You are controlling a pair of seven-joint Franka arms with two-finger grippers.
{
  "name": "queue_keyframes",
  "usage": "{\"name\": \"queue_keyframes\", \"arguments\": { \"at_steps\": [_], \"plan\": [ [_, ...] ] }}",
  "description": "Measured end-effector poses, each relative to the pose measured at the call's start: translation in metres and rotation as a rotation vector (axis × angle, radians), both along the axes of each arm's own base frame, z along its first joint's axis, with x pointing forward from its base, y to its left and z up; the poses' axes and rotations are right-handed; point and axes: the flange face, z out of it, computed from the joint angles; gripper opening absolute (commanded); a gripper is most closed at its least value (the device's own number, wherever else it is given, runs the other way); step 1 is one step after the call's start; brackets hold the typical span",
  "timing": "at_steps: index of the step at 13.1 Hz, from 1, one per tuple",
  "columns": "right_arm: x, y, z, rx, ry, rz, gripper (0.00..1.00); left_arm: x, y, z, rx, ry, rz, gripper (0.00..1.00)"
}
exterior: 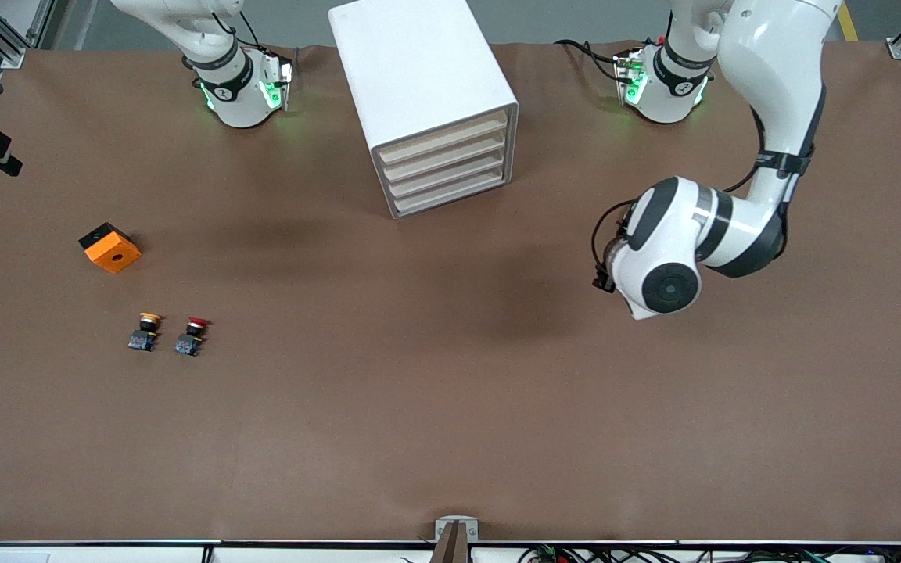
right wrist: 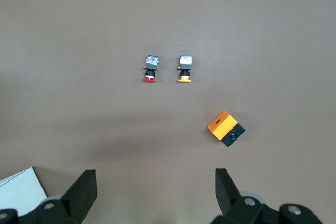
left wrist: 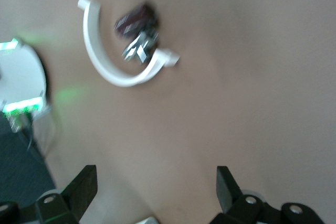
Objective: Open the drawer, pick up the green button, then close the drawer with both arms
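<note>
Cabinet drawers all shut. Left claw released over bare worktop; right claw released, waiting above.

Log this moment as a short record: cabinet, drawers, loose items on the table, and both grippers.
cabinet: white box, between the two arm bases
drawers: four beige fronts, all shut
green button: not visible
yellow button: on the table, toward the right arm's end
red button: beside the yellow one
orange block: farther from the front camera than both buttons
left gripper: open, holding nothing, over bare table
right gripper: open, holding nothing, over table
</note>
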Motion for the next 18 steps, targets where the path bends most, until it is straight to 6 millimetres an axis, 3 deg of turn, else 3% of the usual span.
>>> {"name": "queue_keyframes", "arguments": {
  "at_steps": [3,6,9,14,18],
  "plan": [
    [0.000,0.000,0.000,-0.002,-0.001,0.000,1.00,-0.031,-0.032,-0.042,0.021,0.122,0.072,1.00],
    [0.000,0.000,0.000,-0.003,-0.001,0.000,1.00,-0.041,-0.043,-0.072,-0.033,0.229,0.145,1.00],
    [0.000,0.000,0.000,-0.003,-0.002,0.000,1.00,-0.039,-0.044,-0.072,-0.102,0.284,0.233,1.00],
    [0.000,-0.001,0.001,-0.004,-0.005,-0.001,1.00,-0.020,-0.025,-0.066,-0.206,0.341,0.385,1.00],
    [0.000,-0.001,0.001,-0.004,-0.006,-0.001,1.00,-0.024,-0.030,-0.081,-0.221,0.402,0.443,1.00]
  ]
}}
